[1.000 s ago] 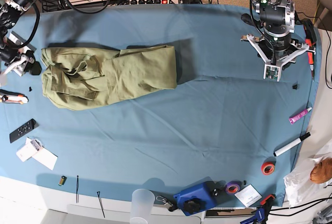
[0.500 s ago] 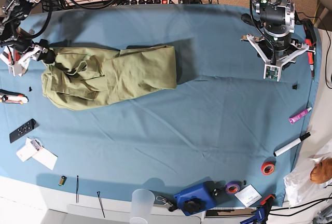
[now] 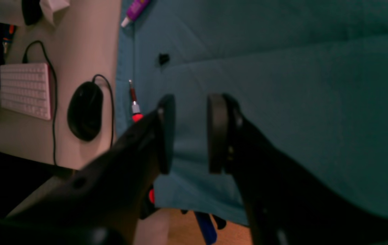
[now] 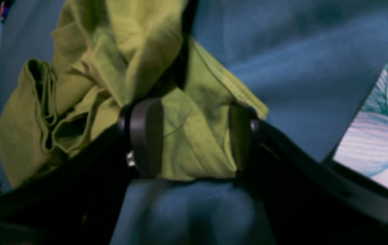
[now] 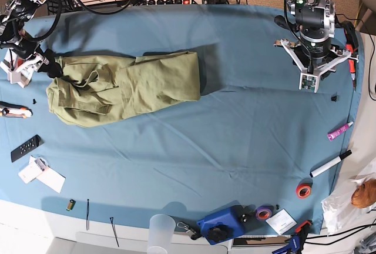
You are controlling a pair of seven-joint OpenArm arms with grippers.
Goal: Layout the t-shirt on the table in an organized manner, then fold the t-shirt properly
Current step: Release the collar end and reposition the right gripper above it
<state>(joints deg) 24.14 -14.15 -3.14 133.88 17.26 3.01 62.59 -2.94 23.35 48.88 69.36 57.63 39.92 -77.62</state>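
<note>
The olive-green t-shirt (image 5: 129, 83) lies bunched and partly folded on the left part of the blue-draped table (image 5: 235, 136). My right gripper (image 5: 51, 66) sits at the shirt's upper-left corner. In the right wrist view that gripper (image 4: 194, 136) is open wide, with a flap of the t-shirt (image 4: 88, 68) lying between its fingers (image 4: 144, 136). Over bare cloth at the far right of the table, my left gripper (image 5: 309, 77) hangs far from the shirt. The left wrist view shows the left gripper (image 3: 190, 102) open by a narrow gap, holding nothing.
Along the front edge are a remote (image 5: 25, 148), white cards (image 5: 41, 174), a clear cup (image 5: 160, 230) and a blue tool (image 5: 222, 224). A marker (image 5: 330, 163), tape rolls (image 5: 303, 190) and a purple tube (image 5: 340, 130) lie at the right. A mouse (image 3: 84, 110) and keyboard (image 3: 25, 90) sit beyond the table edge.
My right gripper has moved from the table's left edge onto the shirt's upper-left corner, and the cloth there has shifted slightly. The left arm has stayed still.
</note>
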